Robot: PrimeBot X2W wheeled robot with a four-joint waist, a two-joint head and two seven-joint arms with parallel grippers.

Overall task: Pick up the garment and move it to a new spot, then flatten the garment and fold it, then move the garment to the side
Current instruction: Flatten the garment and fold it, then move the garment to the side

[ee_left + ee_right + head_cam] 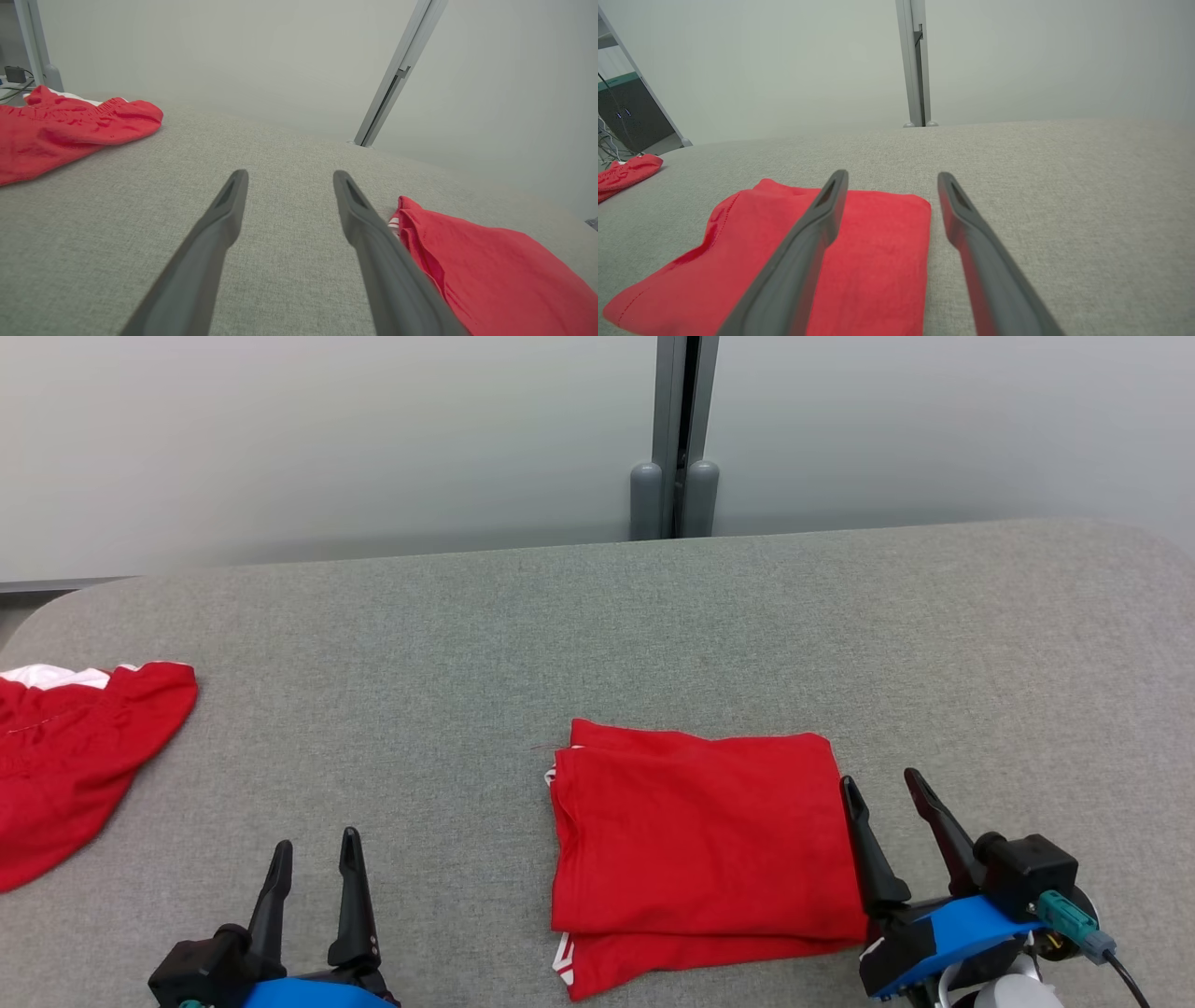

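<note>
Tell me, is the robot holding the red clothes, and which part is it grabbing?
Nothing is held. The left gripper and right gripper are both open and empty; the folded red garment lies loose on the table.

Long dark jaws – blue wrist housing point(971, 924), teal-plugged cable point(1074, 924)

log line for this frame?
folded garment: flat, centre-right | second garment: far left | left gripper: open, empty | right gripper: open, empty, beside folded garment

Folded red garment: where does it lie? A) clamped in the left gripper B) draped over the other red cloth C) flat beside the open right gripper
C: the folded red garment lies flat on the grey surface, next to the open right gripper.
</note>
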